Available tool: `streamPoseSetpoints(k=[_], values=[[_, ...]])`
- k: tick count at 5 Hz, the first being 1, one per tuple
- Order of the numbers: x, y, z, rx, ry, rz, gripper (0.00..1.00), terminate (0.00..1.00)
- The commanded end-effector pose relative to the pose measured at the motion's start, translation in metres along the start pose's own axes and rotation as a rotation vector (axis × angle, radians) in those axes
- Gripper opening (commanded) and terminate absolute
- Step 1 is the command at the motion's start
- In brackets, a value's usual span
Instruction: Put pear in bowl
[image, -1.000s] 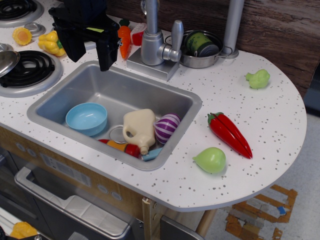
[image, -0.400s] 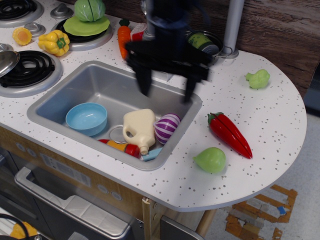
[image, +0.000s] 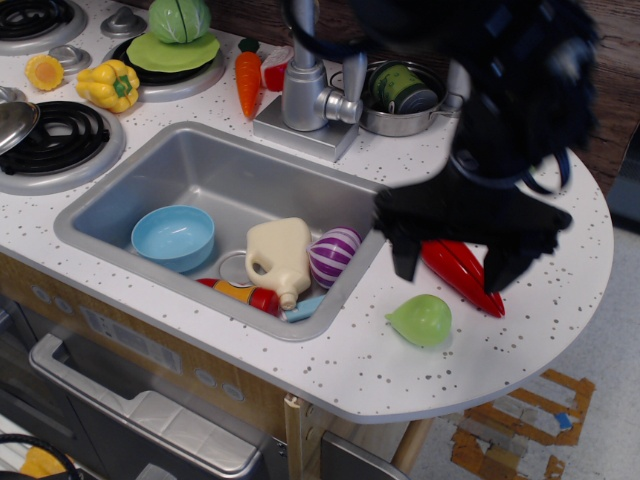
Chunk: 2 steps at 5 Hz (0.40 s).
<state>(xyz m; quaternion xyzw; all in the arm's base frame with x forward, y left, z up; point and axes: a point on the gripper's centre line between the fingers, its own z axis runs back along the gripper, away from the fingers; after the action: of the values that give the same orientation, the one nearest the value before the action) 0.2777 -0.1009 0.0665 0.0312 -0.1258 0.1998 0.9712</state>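
The light-green pear (image: 422, 320) lies on the speckled counter near the front edge, right of the sink. The light-blue bowl (image: 173, 237) sits empty in the sink's left front corner. My gripper (image: 452, 268) is open and empty, blurred by motion, hanging just above and behind the pear, with one finger (image: 405, 257) to the red pepper's left and the other to its right. The arm hides part of the counter behind it.
A red pepper (image: 462, 272) lies just behind the pear, partly hidden by the gripper. The sink (image: 230, 180) holds a cream jug (image: 279, 257), a purple onion (image: 333, 254) and other toys. Faucet (image: 305, 85), steel pot (image: 402, 95) and carrot (image: 249, 80) stand behind.
The gripper has swept from the back left over the stove, across the sink, to the right and down above the pear. The pear and bowl have not moved.
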Motion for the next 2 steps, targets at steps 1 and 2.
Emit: streamPoseSetpoints(k=[1,2], values=[[-0.007,-0.007,-0.018,0.042,-0.085,0.115,1.0,0.0],[-0.008,0.004,-0.024,0.062,-0.091,0.121,1.0,0.0]])
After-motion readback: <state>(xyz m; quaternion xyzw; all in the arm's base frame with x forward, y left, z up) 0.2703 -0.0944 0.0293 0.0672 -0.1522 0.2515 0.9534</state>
